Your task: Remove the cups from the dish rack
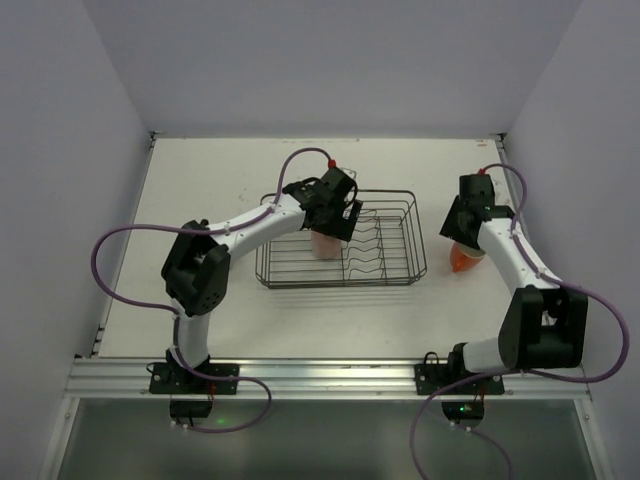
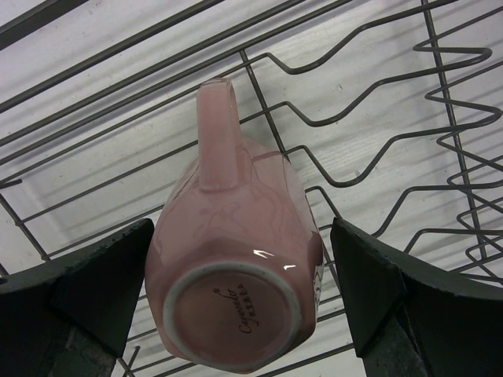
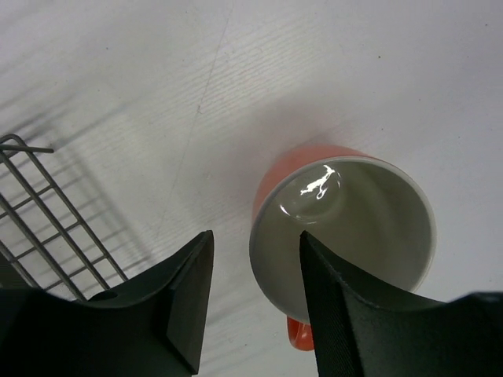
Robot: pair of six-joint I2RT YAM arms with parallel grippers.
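Straddling the base-up pink mug [image 2: 236, 267] inside the dish rack [image 1: 340, 284], the left gripper [image 2: 242, 236] was wide open and held nothing. An off-centre squeeze could have skidded the glazed mug into the wires. The right gripper [image 3: 254, 243] was parted loosely astride the rim of the orange mug [image 3: 369, 228], which sat on the table [image 3: 354, 71]. A finger might have snagged that rim and tipped the mug.

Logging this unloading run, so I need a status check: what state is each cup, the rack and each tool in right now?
pink cup: base up, inside the dish rack.
orange cup: upright on the table, right of the rack.
dish rack: flat on the table, pink cup in it.
left tool: open, a finger either side of the pink cup.
right tool: open, straddling the orange cup's wall.
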